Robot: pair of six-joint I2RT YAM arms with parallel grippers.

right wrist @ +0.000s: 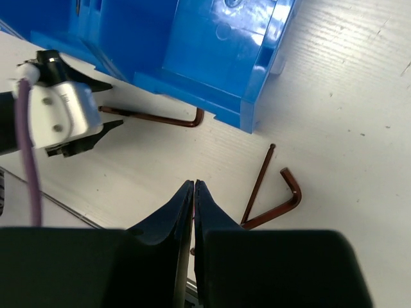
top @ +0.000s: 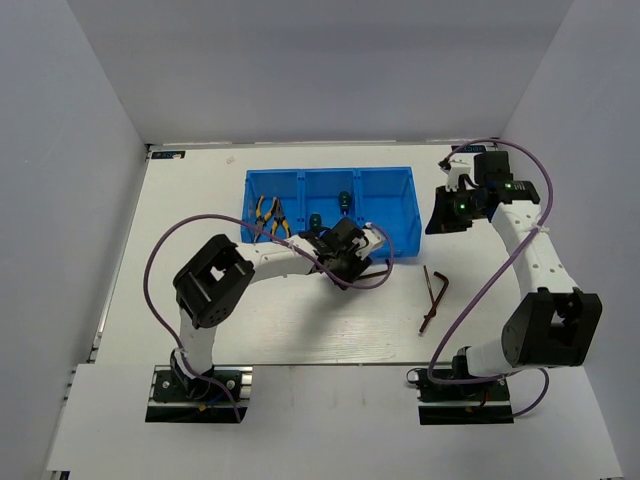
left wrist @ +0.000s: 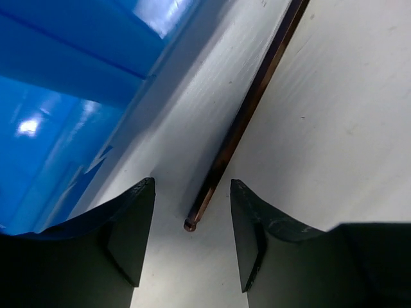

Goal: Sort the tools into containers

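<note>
The blue bin (top: 395, 215) has three compartments. Two yellow-handled pliers (top: 268, 216) lie in the left one and two green-and-black screwdrivers (top: 344, 201) in the middle one. My left gripper (top: 368, 247) is open at the bin's front wall, low over the table. In the left wrist view its jaws (left wrist: 192, 184) straddle the ball end of a thin dark hex key (left wrist: 244, 122) lying beside the bin (left wrist: 70, 96). That key (right wrist: 157, 118) also shows in the right wrist view. Two more hex keys (top: 434, 297) lie on the table to the right. My right gripper (right wrist: 194, 186) is shut, above the table right of the bin.
Purple cables (top: 160, 250) loop from both arms over the table. The white table (top: 300, 330) ends at a front edge by the arm bases. Grey walls stand at the left, back and right.
</note>
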